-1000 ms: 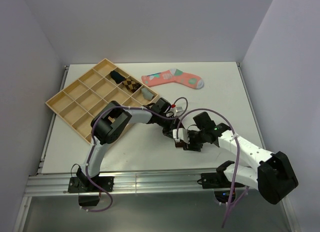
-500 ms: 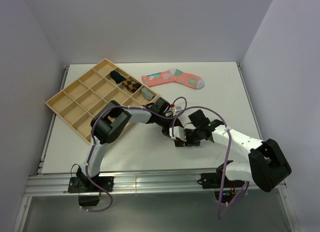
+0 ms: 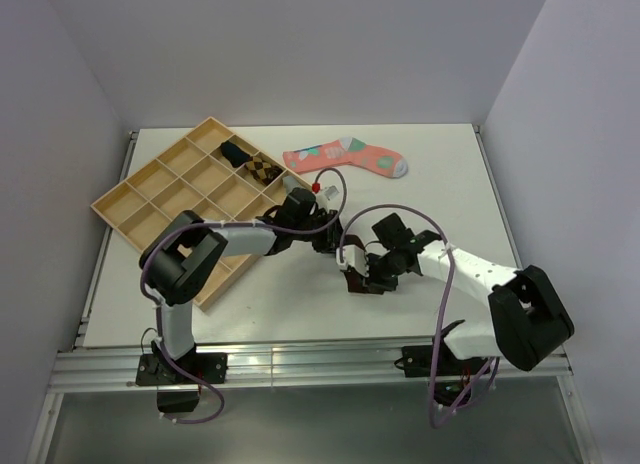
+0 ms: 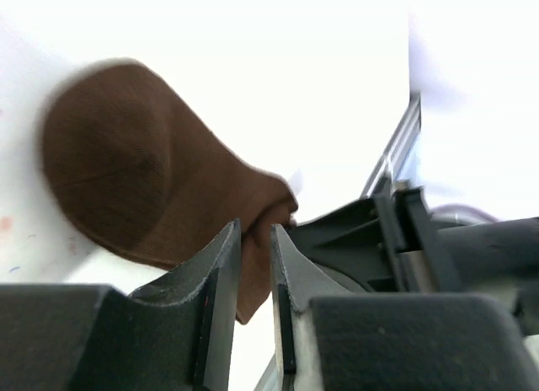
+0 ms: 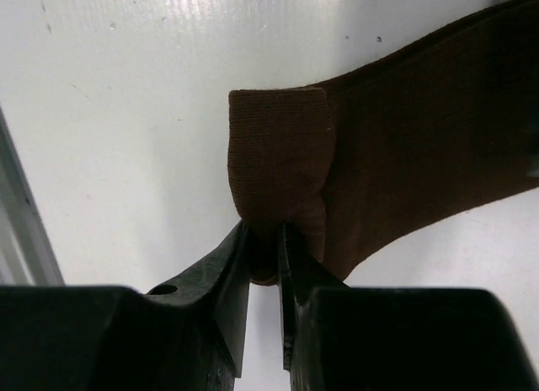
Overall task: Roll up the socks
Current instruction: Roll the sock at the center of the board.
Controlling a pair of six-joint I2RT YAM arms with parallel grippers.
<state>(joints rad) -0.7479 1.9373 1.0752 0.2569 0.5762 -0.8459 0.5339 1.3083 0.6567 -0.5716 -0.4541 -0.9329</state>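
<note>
While the right gripper (image 5: 264, 239) pinches the fold of the brown sock (image 5: 404, 138), roll tight; whether the barely parted left gripper (image 4: 253, 235) grips is unclear.

Plain dark brown sock (image 5: 404, 147) on white table (image 3: 430, 184). Coral sock (image 3: 345, 157) with teal and white patches, greyish toe. In pale tan tray (image 3: 150, 199): black sock (image 3: 235, 152), brown-and-cream checked sock (image 3: 262, 168), plain grey sock (image 3: 293, 187). Pale lilac-grey walls (image 3: 300, 54).

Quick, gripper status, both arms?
Left gripper: jaws nearly together at the brown sock; grip cannot be told.
Right gripper: shut on the brown sock's folded end.
</note>
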